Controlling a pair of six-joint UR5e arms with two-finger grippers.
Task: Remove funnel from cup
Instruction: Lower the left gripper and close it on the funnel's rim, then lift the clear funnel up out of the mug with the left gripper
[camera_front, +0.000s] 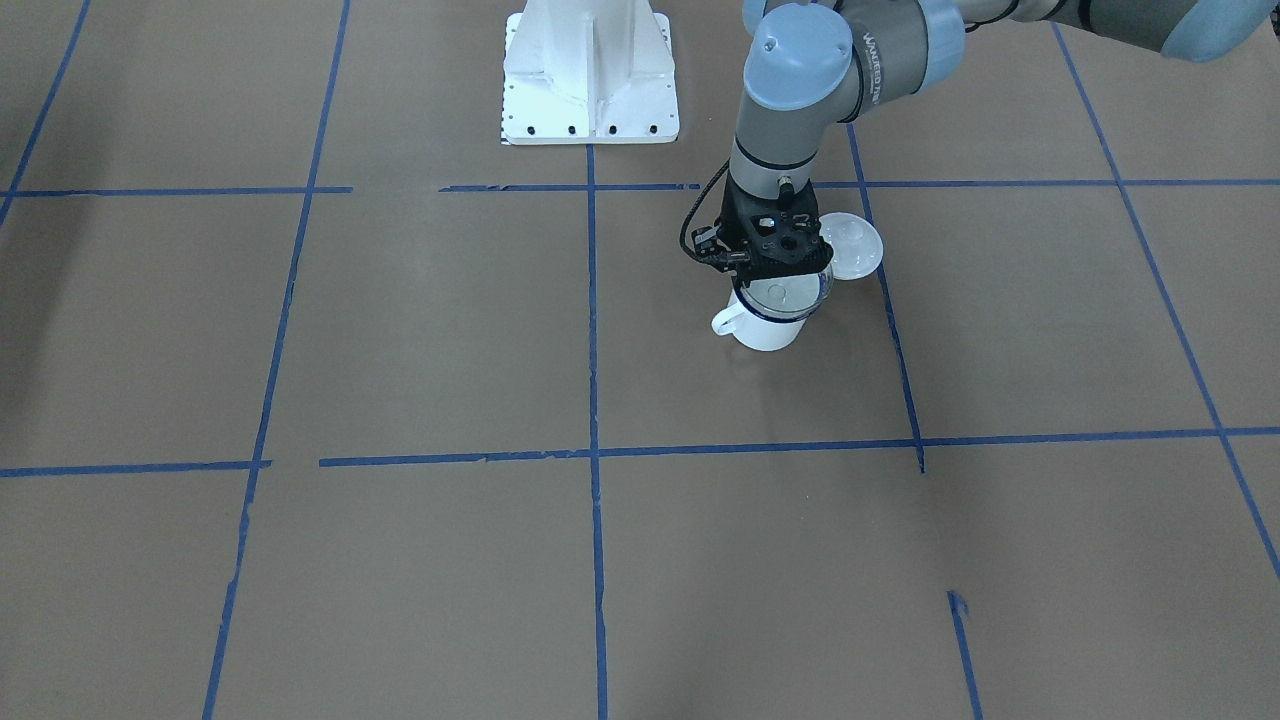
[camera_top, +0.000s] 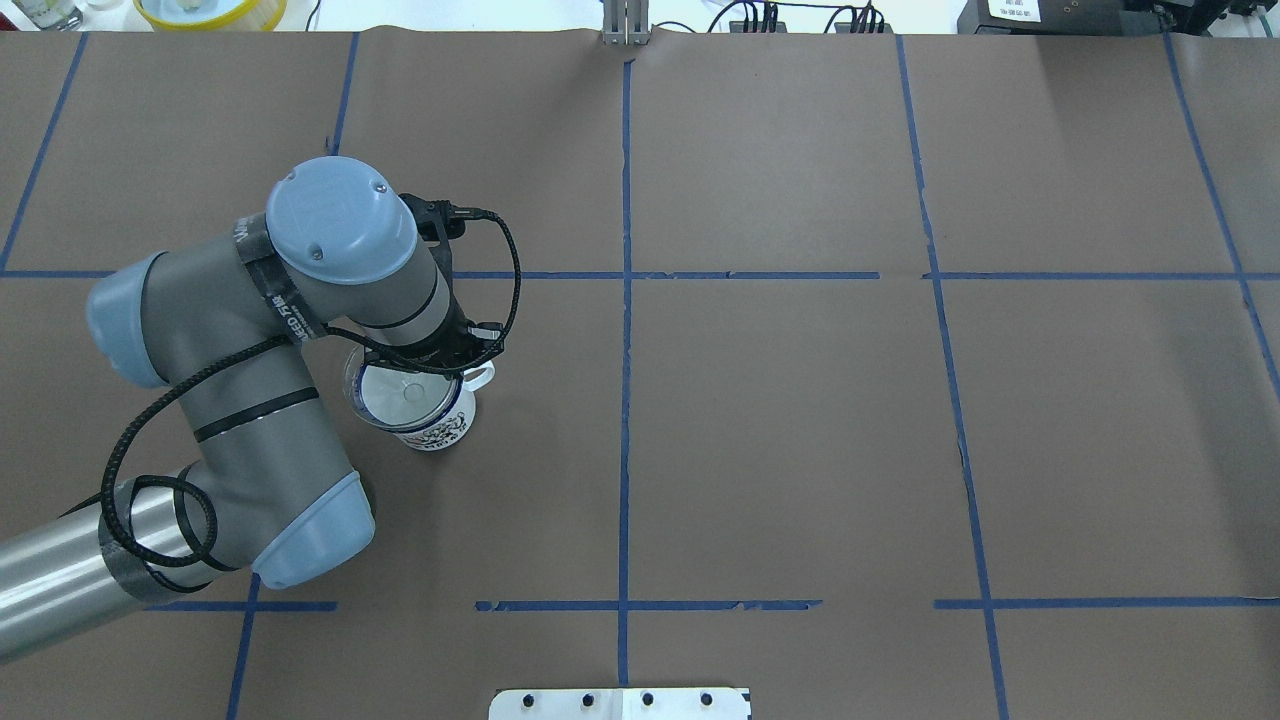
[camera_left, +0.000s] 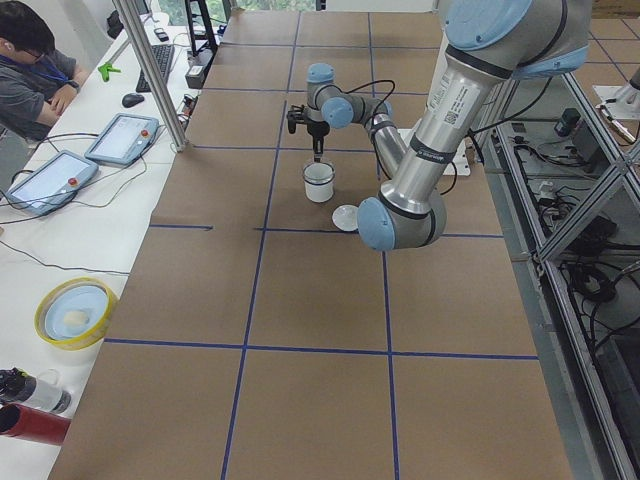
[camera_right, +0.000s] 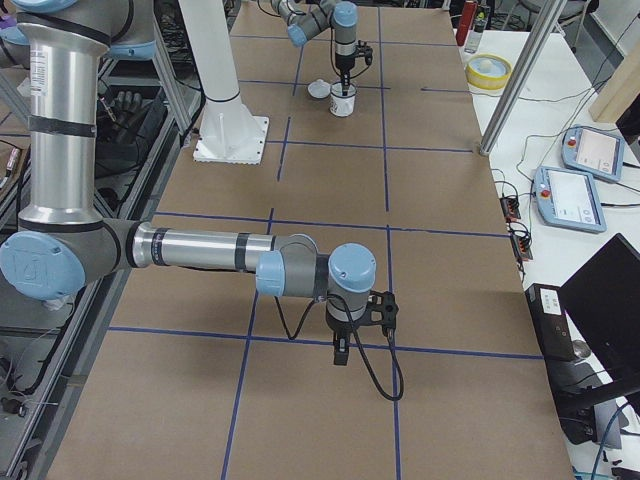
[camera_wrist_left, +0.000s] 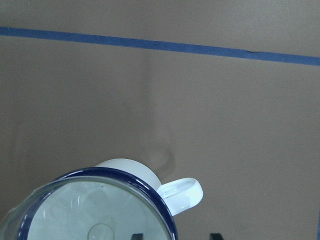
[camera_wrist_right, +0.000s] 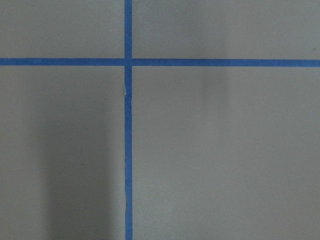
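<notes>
The cup (camera_front: 765, 328), a white mug with a dark blue rim, stands on the brown table with its handle (camera_wrist_left: 182, 192) sticking out. The clear funnel (camera_front: 787, 293) sits in its mouth and also shows in the left wrist view (camera_wrist_left: 95, 215) and the overhead view (camera_top: 393, 393). My left gripper (camera_front: 778, 268) hangs straight down over the cup's rim. Its fingertips (camera_wrist_left: 136, 236) are nearly together at the rim near the handle, so it is almost closed. My right gripper (camera_right: 341, 352) hovers low over bare table far from the cup, and I cannot tell its state.
A flat white lid with a knob (camera_front: 852, 246) lies right beside the cup. The white robot base (camera_front: 590, 85) stands behind it. A yellow bowl (camera_left: 75, 312), tablets and a seated person (camera_left: 30, 60) are at the side bench.
</notes>
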